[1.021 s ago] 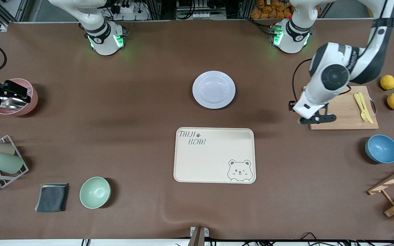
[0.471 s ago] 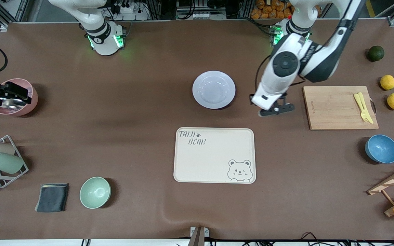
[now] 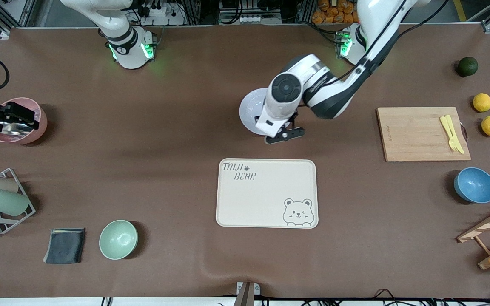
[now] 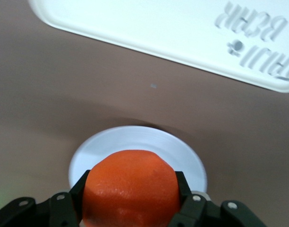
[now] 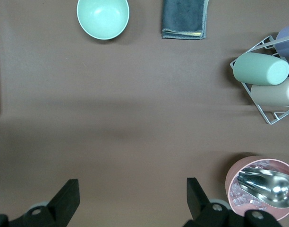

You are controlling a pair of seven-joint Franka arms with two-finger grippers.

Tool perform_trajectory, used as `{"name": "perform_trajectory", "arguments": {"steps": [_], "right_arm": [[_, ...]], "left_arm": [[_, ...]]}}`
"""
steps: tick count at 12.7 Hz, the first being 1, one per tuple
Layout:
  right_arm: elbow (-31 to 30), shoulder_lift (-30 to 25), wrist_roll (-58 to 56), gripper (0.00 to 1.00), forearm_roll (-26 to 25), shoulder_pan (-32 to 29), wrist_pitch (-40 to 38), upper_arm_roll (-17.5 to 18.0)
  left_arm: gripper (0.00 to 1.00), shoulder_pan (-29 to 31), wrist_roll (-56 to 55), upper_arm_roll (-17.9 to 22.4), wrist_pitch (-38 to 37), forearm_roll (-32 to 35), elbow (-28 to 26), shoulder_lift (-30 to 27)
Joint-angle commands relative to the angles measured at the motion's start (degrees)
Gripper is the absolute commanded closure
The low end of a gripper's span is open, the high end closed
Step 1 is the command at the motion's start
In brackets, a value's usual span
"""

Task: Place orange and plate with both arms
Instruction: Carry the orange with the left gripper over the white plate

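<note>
A: Left gripper [image 4: 130, 201] is clamped on the orange [image 4: 130, 187], one finger on each side. I'm holding it over the plate [image 3: 250, 111]; the wrist view shows the fruit right above the sunken centre.

B: Where's the plate?

A: Mid-table, at 12 o'clock from the cream bear tray [image 3: 266, 193], apart from it. Left arm covers its rim on the left-arm end.

B: Anything in the way?

A: Nothing on the plate or tray that I can see. Cutting board [image 3: 423, 134] with a yellow fork and knife [image 3: 451, 133] sits at 3 o'clock of the plate, well apart. Two lemons [image 3: 486, 114] and a dark green fruit [image 3: 467, 66] lie past it; blue bowl [image 3: 474, 185] nearer the front camera.

B: Right side?

A: Right gripper [image 5: 130, 198] waits with fingers spread wide, holding nothing, at the table's right-arm edge beside the pink cup [image 3: 19, 120] with the metal scoop. Cup rack [image 3: 3, 199], grey cloth [image 3: 65, 245] and mint bowl [image 3: 118, 239] are around 8 to 9 o'clock from the tray.
</note>
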Motion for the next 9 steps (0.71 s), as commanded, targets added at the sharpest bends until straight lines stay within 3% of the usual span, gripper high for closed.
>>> {"name": "perform_trajectory", "arguments": {"steps": [1,3,7,9], "right_arm": [[1.2,0.8,0.1,0.0,0.5,-0.2,-0.5,0.0],[1.2,0.9,0.1,0.0,0.5,-0.2,-0.5,-0.1],[1.2,1.0,0.1,0.0,0.6,-0.2,-0.7,0.0],[0.8,1.2,0.1,0.0,3.1,-0.4,-1.0,-0.1]], "left_arm": [[0.86,-3.7,-2.2,1.8,-1.7,1.5,6.6,7.0],[0.86,-5.9,-2.6,4.3,-1.7,1.4,6.5,7.1],[0.84,-7.8,-9.2,4.4,-1.7,1.4,5.8,8.4],[0.84,-9.2,-12.7,4.4,-2.3,1.4,5.7,9.4]]}}
